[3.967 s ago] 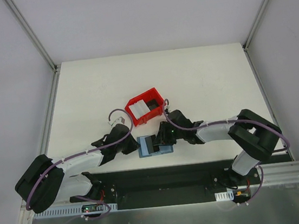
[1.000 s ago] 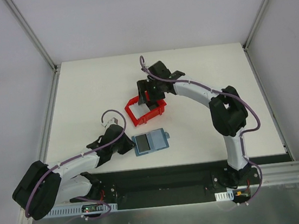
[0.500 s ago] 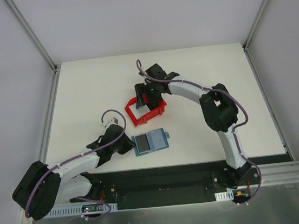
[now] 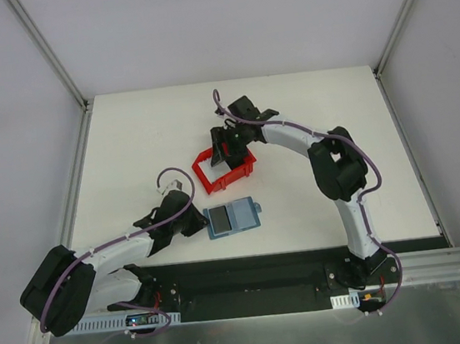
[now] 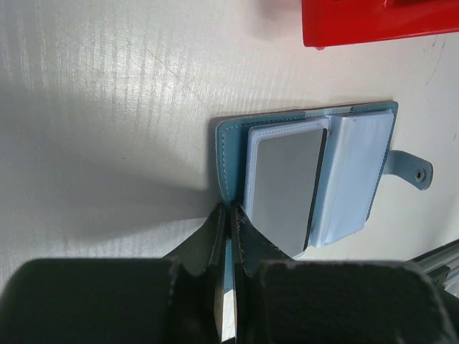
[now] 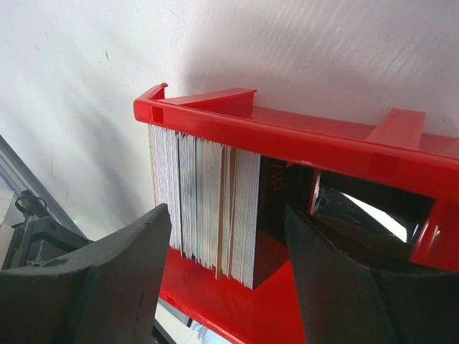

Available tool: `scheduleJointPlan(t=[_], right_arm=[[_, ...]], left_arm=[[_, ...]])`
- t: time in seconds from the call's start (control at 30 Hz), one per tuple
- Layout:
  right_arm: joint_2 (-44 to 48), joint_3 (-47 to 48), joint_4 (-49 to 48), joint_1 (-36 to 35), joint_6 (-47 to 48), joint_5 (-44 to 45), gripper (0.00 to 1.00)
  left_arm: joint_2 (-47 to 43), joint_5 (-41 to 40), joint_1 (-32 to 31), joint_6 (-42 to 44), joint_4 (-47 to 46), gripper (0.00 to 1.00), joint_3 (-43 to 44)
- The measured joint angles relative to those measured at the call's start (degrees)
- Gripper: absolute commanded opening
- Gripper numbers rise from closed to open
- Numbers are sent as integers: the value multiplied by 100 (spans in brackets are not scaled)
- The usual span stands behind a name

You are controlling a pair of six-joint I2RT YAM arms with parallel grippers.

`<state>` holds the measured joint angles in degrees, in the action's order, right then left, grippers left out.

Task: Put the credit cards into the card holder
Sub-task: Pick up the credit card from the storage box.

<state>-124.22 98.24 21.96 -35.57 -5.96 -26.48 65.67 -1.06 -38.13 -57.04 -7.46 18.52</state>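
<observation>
**Top external.** Shows the card holder [image 4: 232,219] lying open and flat on the table [image 4: 333,126], just in from the middle of the near edge. Places the left gripper [image 4: 201,220] at its left end. Places the right gripper [image 4: 229,149] over the red bin [image 4: 203,178], nearer the tabletop's centre.

**Left wrist.** Shows the left gripper [image 5: 228,215] pinched tight on the teal cover edge of the card holder [image 5: 351,179]. Reveals a grey card [image 5: 283,183] in a clear pocket, a clasp tab [image 5: 416,172] at the opposite end, and the red bin [image 5: 380,21] apart beyond.

**Right wrist.** Shows the credit cards [image 6: 204,208] standing on edge as a stack inside the red bin [image 6: 323,143], against one end wall. Sets the right gripper [image 6: 228,251] with fingers spread wide, one to either side of the stack. Leaves contact with the cards impossible to tell.
</observation>
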Motion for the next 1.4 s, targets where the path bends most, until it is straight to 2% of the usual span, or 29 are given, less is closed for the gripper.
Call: scheduleJointPlan(t=[0.23,0.8,1.0,1.27,1.4], right_arm=[[22,-116,-103,98,-52,-151,52],[184,-249,-175,208,-83,-136,13],[212,-249,-144,243,-2,131,1],[332,-247,74,219,317,909,0],[717,-376,22,162,400,1176,0]], left_arm=[[92,57,0,72,-7,0,63],[195,90,0,90,-72,0,105],[219,96,0,90,-94,0,111],[221,101,0,98,-94,0,116],[221,103,0,111,-94,0,116]])
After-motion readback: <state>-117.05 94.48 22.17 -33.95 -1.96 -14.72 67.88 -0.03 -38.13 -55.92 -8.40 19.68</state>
